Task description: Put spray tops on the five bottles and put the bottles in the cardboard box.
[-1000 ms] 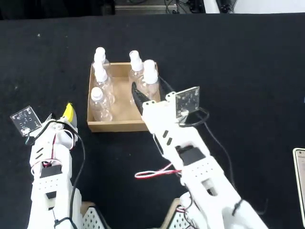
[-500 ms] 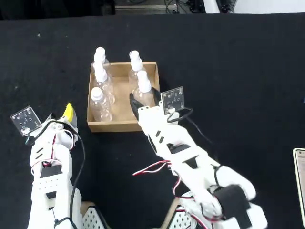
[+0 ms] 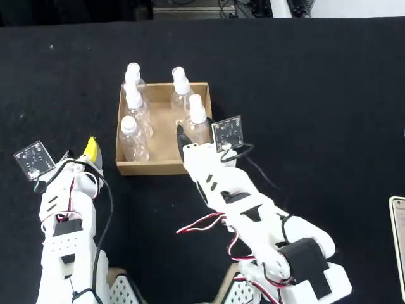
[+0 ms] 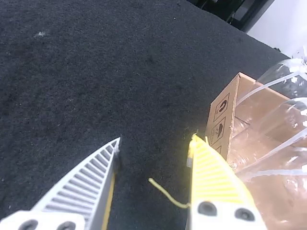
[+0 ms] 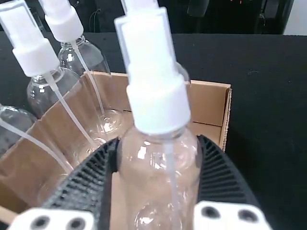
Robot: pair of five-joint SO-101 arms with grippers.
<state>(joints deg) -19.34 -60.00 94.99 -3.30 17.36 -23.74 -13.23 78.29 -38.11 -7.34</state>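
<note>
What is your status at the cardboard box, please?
Right gripper opening around fifth bottle, inside cardboard box, right side. Left gripper open, beside box's near left corner. Four other bottles standing inside; nothing blocking.

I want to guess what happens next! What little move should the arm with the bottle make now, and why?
Probably keep opening the right tool and let go. Its bottle already wears a spray top and sits inside the cardboard box walls, beside the other bottles. Whether its base touches the floor is hidden, so go gently.
</note>
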